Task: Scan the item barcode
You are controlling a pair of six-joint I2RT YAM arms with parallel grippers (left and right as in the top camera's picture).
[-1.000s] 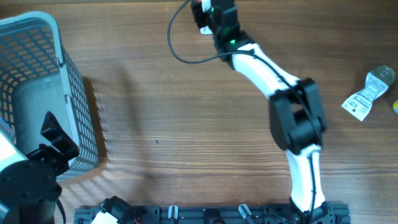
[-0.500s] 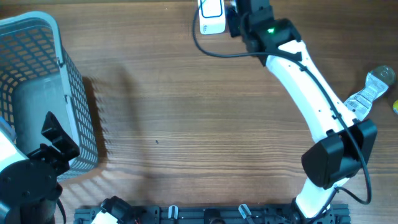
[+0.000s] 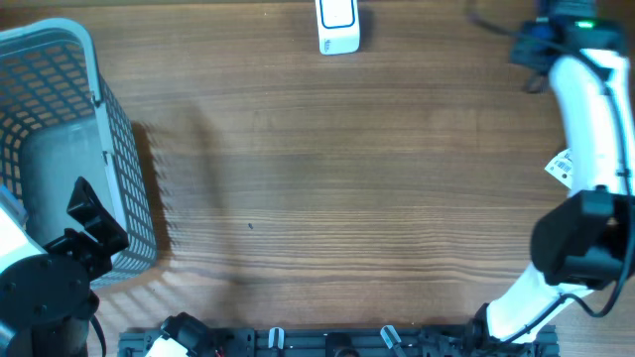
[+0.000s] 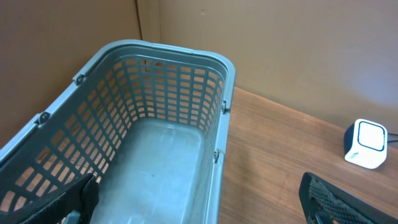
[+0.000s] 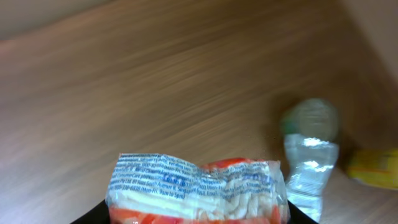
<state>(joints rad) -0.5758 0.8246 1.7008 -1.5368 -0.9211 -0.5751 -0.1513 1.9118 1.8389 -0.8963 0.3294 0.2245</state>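
The item is a clear noodle packet (image 5: 196,186) with red and white contents and blue print. It fills the bottom of the right wrist view, and my right gripper (image 5: 196,216) is shut on it. Overhead, that gripper (image 3: 536,45) is at the far right back of the table, and the packet is hidden under the wrist. The white scanner (image 3: 337,27) with a blue window stands at the back centre, well left of it, and also shows as the scanner (image 4: 367,143) in the left wrist view. My left gripper (image 3: 94,223) hangs open over the basket.
A grey mesh basket (image 3: 119,149) stands at the left edge with nothing inside it (image 4: 174,87). A clear plastic bottle (image 5: 309,155) lies on the wood beyond the packet, partly hidden by my right arm (image 3: 585,129) overhead. A yellow object (image 5: 373,168) sits beside it.
My right arm has swung from the scanner at the back centre over to the far right of the table. The left arm has not moved.
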